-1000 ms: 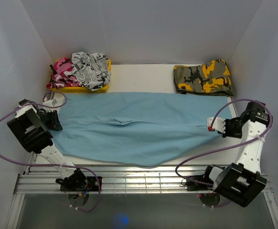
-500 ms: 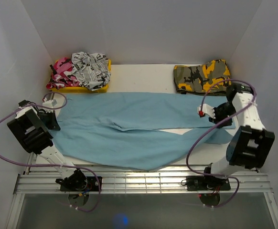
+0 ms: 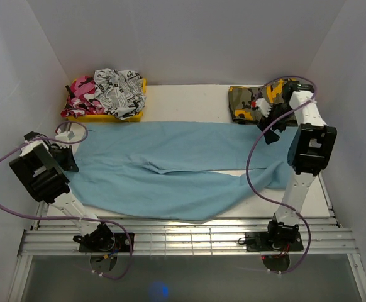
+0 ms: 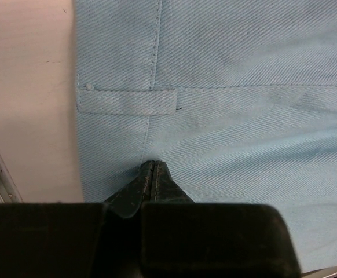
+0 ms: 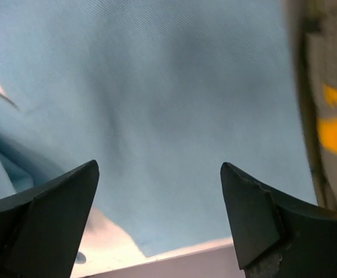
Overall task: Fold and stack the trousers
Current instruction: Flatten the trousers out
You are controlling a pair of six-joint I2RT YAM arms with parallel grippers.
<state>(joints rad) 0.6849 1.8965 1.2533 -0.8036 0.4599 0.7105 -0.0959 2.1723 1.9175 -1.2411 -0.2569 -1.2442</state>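
The trousers (image 3: 170, 170) lie spread across the table (image 3: 189, 100), folding barely begun, I think. The left gripper (image 4: 154, 168) pinches their waist edge. The right gripper (image 5: 158, 174) hangs wide open and empty over the leg ends. Next it must grab a leg end.

Plain white walls (image 3: 183, 38) close in a white surface (image 3: 189, 104) on three sides. A metal rail frame (image 3: 189, 242) lines its near edge, above a grey floor (image 3: 233, 280).

trousers (image 3: 170, 167): light blue, spread across the table (image 3: 189, 100)
left gripper (image 3: 70, 160): at their left edge
right gripper (image 3: 265, 119): beside camouflage garment (image 3: 249, 100)
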